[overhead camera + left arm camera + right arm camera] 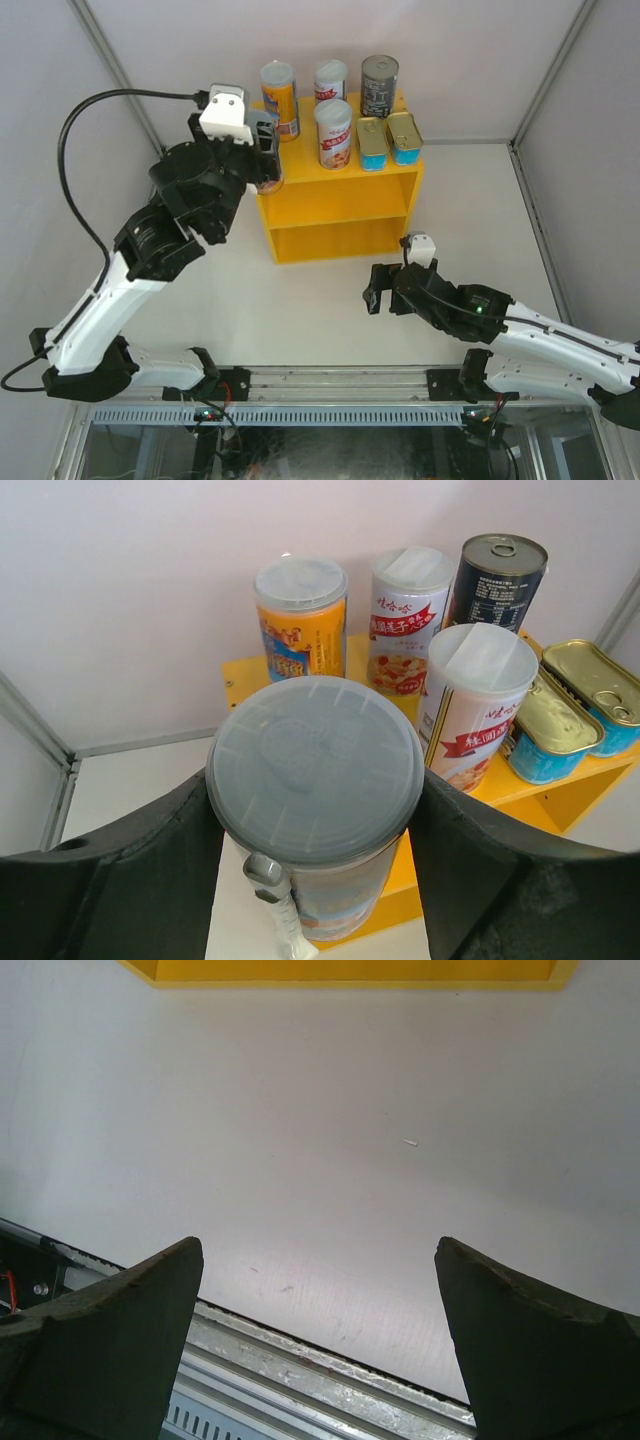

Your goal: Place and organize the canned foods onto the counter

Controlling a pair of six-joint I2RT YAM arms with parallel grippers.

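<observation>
While the left gripper (pixel 264 140) grasps the last can (pixel 315 765) beside the yellow shelf unit (pixel 335 183), it likely needs lowering onto the top's free corner; right gripper (pixel 320 1340) gapes, empty.

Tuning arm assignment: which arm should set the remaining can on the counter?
Left. The left end effector is shut on the can by the counter's left edge; the right end effector is open, holding nothing, low over the table.
</observation>
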